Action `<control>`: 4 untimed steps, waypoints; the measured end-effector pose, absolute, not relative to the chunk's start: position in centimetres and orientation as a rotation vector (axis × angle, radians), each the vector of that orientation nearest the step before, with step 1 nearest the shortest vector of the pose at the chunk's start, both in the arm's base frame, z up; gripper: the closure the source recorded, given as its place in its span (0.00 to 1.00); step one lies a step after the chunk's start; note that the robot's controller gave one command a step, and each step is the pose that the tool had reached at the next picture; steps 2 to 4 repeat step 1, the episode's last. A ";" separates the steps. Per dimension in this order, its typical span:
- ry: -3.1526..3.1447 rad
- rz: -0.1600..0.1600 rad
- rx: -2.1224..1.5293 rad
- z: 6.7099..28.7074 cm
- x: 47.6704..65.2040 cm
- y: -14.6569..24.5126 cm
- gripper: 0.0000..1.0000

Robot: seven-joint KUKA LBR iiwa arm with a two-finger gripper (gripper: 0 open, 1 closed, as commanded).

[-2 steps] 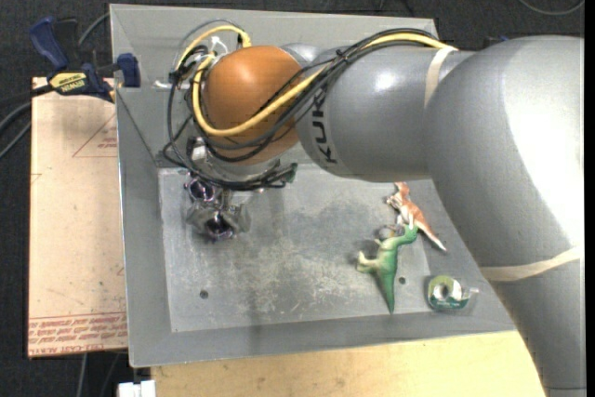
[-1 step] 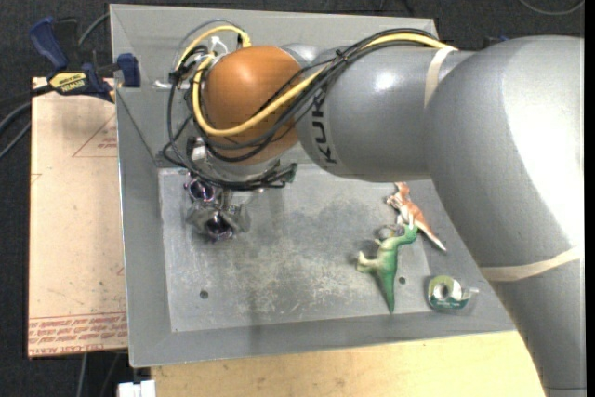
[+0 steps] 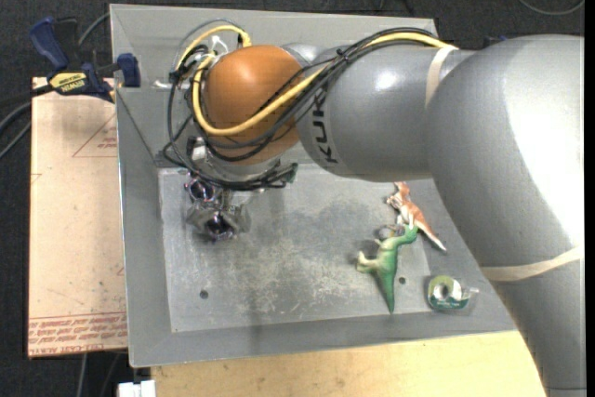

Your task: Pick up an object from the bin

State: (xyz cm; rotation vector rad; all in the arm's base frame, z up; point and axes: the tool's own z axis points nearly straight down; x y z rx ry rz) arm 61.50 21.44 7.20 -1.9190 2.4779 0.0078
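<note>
Green toy dinosaur (image 3: 384, 260) lies well apart from the jaws, whose spread I cannot tell.

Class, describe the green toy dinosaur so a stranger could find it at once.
In the grey metal bin, look at the floor's lower right, where three small things lie. The green plastic toy dinosaur is leftmost, below an orange-and-white toy dinosaur and left of a small round green-and-white thing; it alone is all green.

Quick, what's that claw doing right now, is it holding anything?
Gripper: open or closed cannot be told; it is low at the bin's left side, apart from the green toy dinosaur.
</note>
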 end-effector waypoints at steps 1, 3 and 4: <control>2.477 0.008 -1.917 7.8 61.5 21.5 1.00; 2.477 0.008 -1.917 7.8 61.5 21.5 1.00; 2.477 0.008 -1.917 7.8 61.5 21.5 1.00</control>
